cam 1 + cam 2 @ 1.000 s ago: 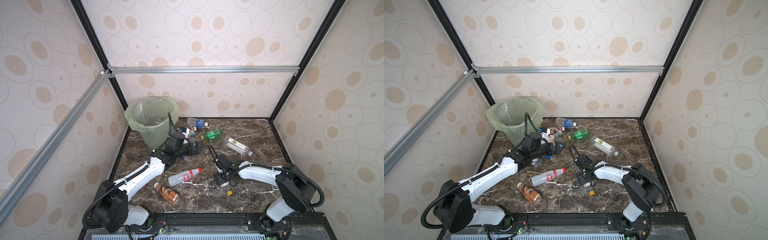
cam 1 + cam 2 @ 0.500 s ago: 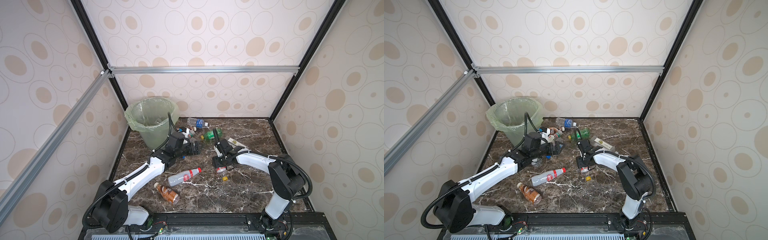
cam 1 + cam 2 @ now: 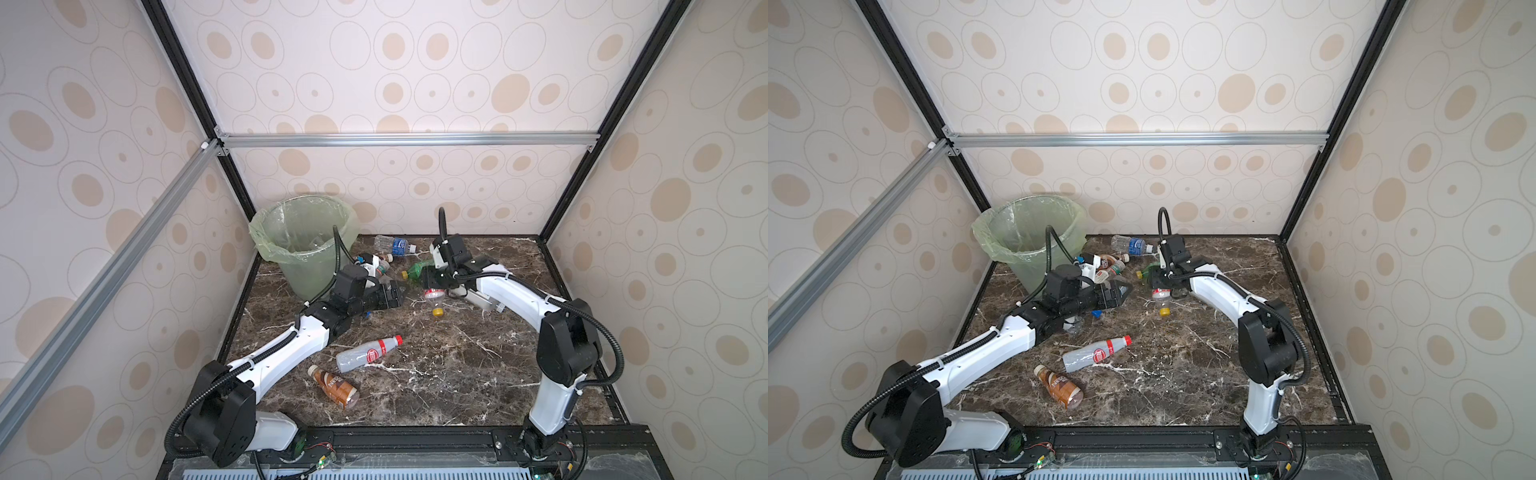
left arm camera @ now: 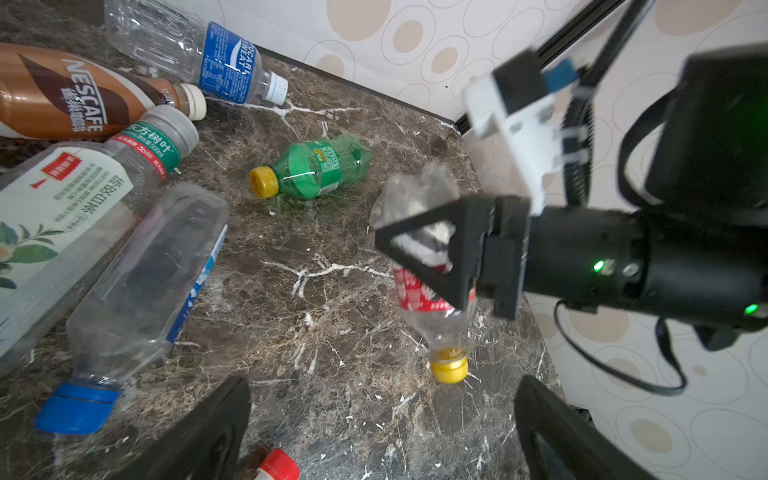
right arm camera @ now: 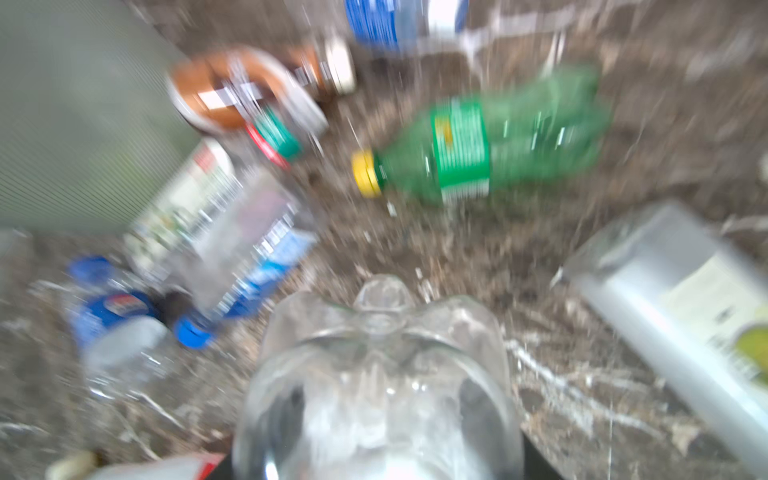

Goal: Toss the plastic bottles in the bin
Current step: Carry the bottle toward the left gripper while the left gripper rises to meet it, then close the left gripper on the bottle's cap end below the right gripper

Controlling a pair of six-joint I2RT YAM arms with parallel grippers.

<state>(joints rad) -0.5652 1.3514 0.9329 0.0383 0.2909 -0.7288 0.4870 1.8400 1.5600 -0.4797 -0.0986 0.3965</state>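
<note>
My right gripper (image 3: 433, 283) (image 3: 1160, 283) is shut on a crushed clear bottle with a red label and yellow cap (image 3: 434, 296) (image 3: 1161, 297) (image 4: 428, 286). The bottle hangs cap-down just above the marble, and its base (image 5: 378, 374) fills the blurred right wrist view. My left gripper (image 3: 395, 294) (image 3: 1124, 291) (image 4: 382, 424) stands open and empty, pointing at that bottle. The pale green bin (image 3: 266, 243) (image 3: 988, 243) stands in the back left corner behind the left arm. A green bottle (image 3: 417, 268) (image 3: 1147, 272) (image 4: 320, 168) (image 5: 490, 141) lies just behind the right gripper.
Several bottles lie between bin and left gripper: a brown one (image 4: 70, 99), a white-labelled one (image 4: 62, 195), a blue-capped one (image 4: 137, 291). A blue-labelled bottle (image 3: 392, 245) lies at the back wall. A red-capped bottle (image 3: 368, 355) and brown bottle (image 3: 334, 386) lie in front. A squarish clear bottle (image 5: 673, 286) lies under the right arm.
My right gripper has closed tighter on the red-labelled bottle and carried it from the front middle toward the back, beside the green bottle. The left arm has not moved.
</note>
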